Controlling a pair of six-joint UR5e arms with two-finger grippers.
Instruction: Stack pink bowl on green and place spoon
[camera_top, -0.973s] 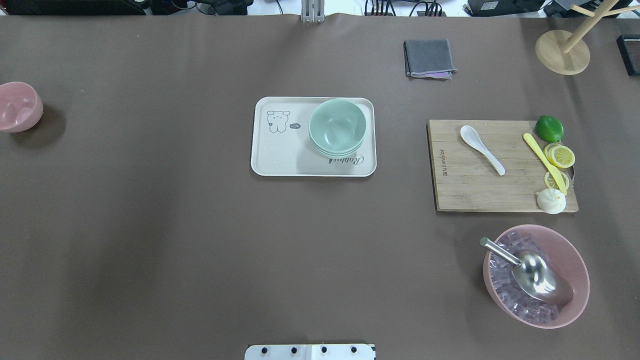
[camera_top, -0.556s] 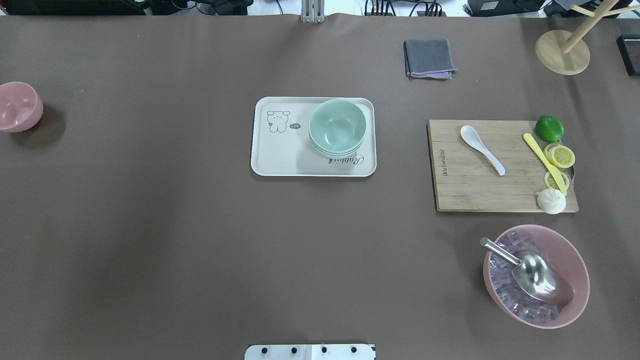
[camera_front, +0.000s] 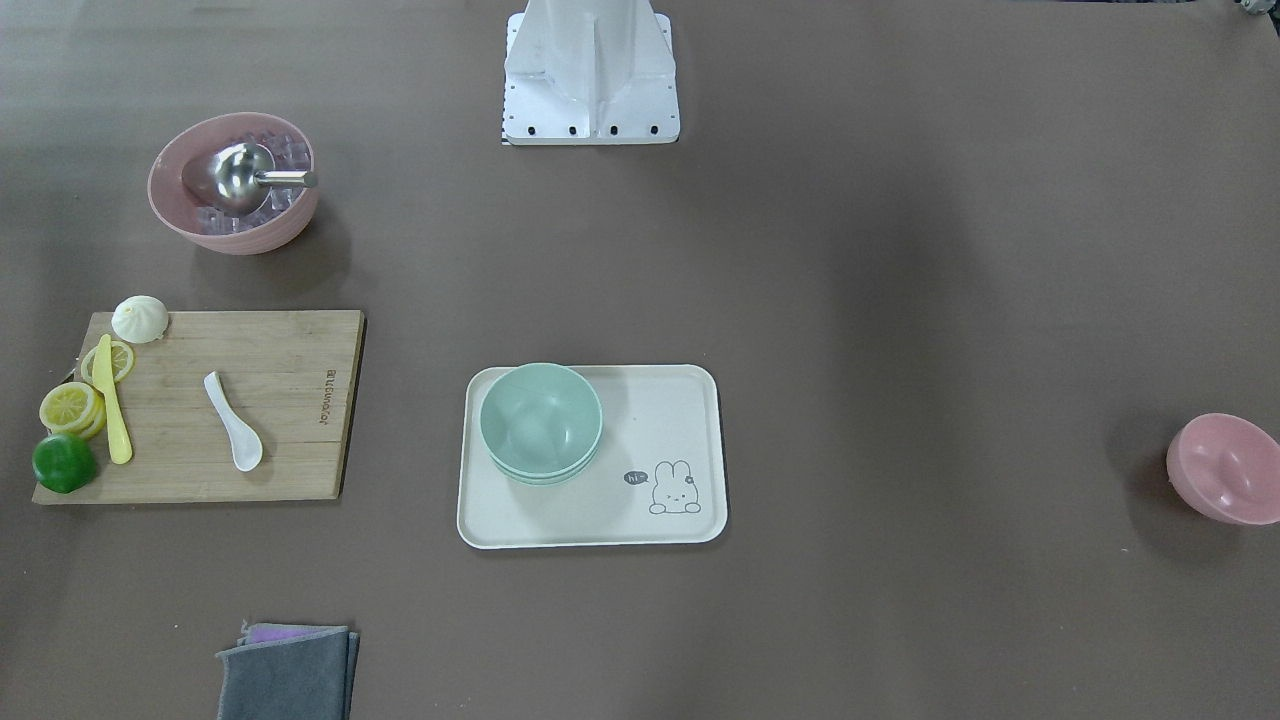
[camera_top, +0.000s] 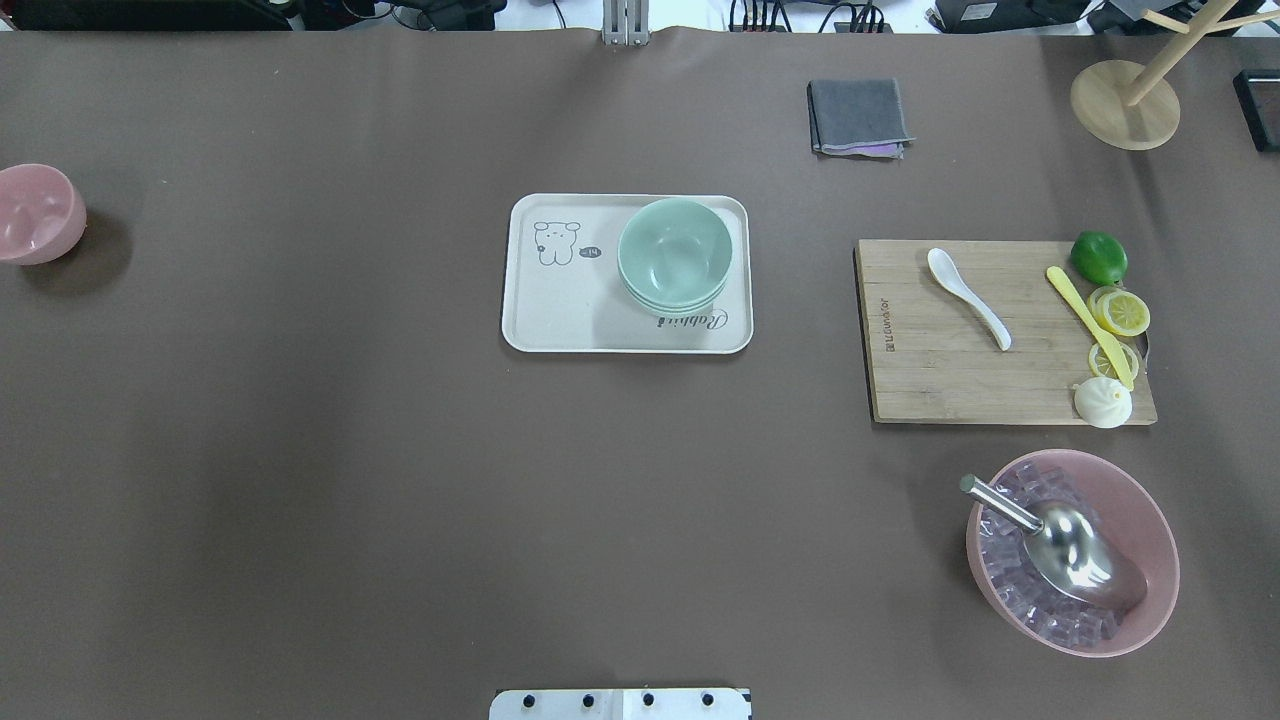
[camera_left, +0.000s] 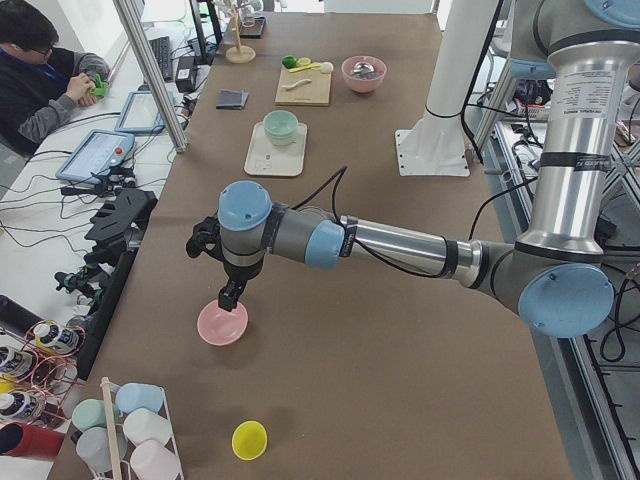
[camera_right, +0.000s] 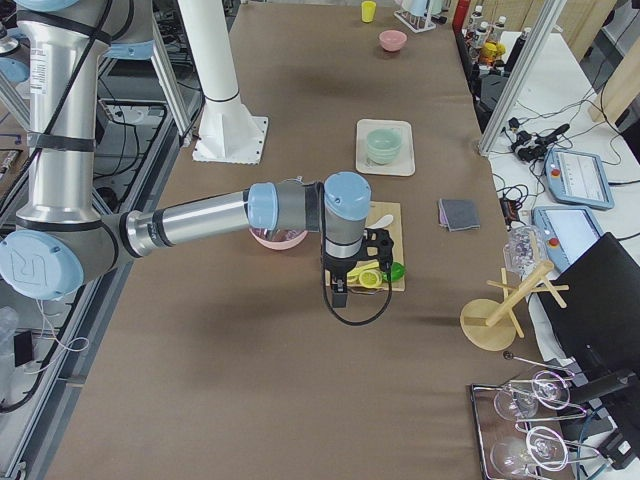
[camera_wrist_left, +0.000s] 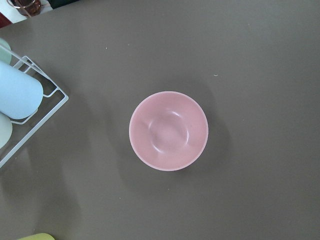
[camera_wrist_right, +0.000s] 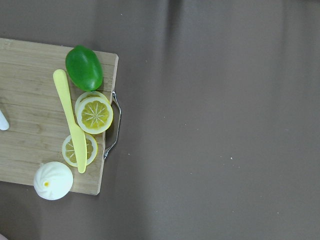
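Note:
A small pink bowl (camera_top: 35, 212) stands alone at the table's far left; it also shows in the front view (camera_front: 1222, 468) and centred in the left wrist view (camera_wrist_left: 168, 130). Stacked green bowls (camera_top: 675, 252) sit on a cream tray (camera_top: 560, 320) at mid-table. A white spoon (camera_top: 966, 296) lies on the cutting board (camera_top: 940, 385). My left gripper (camera_left: 232, 297) hangs just above the pink bowl (camera_left: 222, 323); I cannot tell if it is open. My right gripper (camera_right: 338, 290) hovers by the board's lemon end; I cannot tell its state.
The board also carries a lime (camera_top: 1098, 257), lemon slices (camera_top: 1122, 312), a yellow knife (camera_top: 1088, 325) and a bun (camera_top: 1102, 402). A large pink bowl (camera_top: 1150, 520) holds ice cubes and a metal scoop (camera_top: 1075, 550). A grey cloth (camera_top: 858, 117) and a wooden stand (camera_top: 1125, 103) lie far back.
The white spoon's bowl end lies very slightly further right than before. Nothing else on the table has visibly moved.

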